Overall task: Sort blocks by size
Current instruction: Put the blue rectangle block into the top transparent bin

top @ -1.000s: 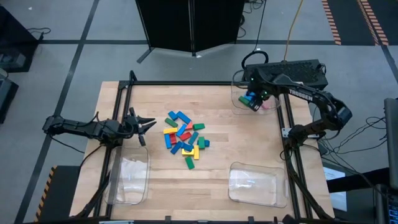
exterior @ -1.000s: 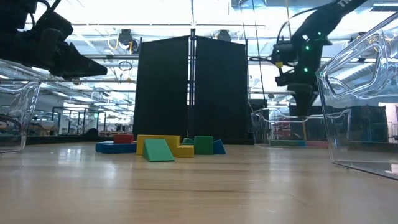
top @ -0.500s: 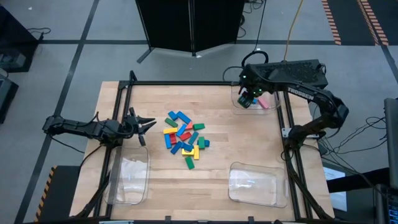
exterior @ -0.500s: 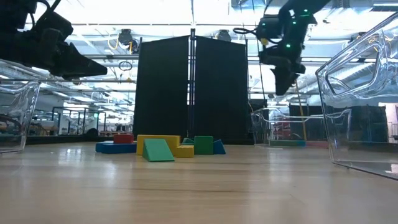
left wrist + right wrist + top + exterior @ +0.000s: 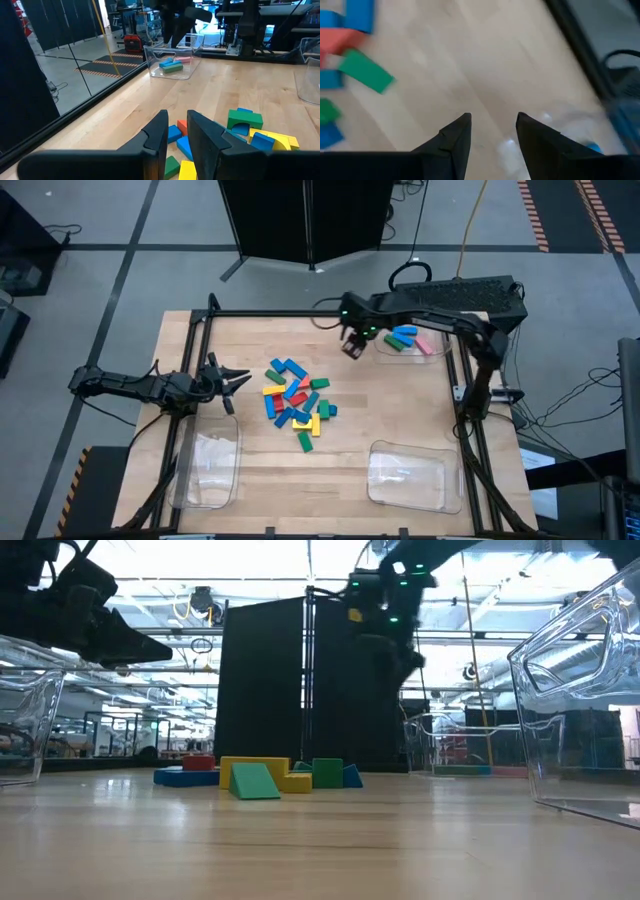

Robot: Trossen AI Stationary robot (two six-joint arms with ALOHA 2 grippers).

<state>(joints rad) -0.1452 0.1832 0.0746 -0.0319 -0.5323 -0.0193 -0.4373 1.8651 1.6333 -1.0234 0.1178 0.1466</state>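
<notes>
High view: loose heap of small rectangular plastic blocks (image 5: 296, 403) in blue, green, red and yellow, mid-table on the pale wooden table (image 5: 400, 410); long axes scattered every way, none aligned. 4 more blocks, two blue, one green and one pink, inside the clear plastic tray (image 5: 408, 340) at the far right corner of the table. Right gripper (image 5: 352, 346) between that tray and the heap, nearer the tray. Left gripper (image 5: 238, 379) just beside the heap's left edge.

Low view: heap seen flat on the table, a green wedge-faced piece (image 5: 254, 782) nearest, a long yellow brick (image 5: 262, 768) lying crosswise behind it. Probably light, stiff, smooth-sided; best pinched across the short width at mid-length, taking an outlying piece first.

Left wrist view: fingers (image 5: 157, 136) nearly together with a slim gap, empty, aimed at the heap.

Right wrist view: fingers (image 5: 456, 134) parted, nothing between them, bare wood below.
</notes>
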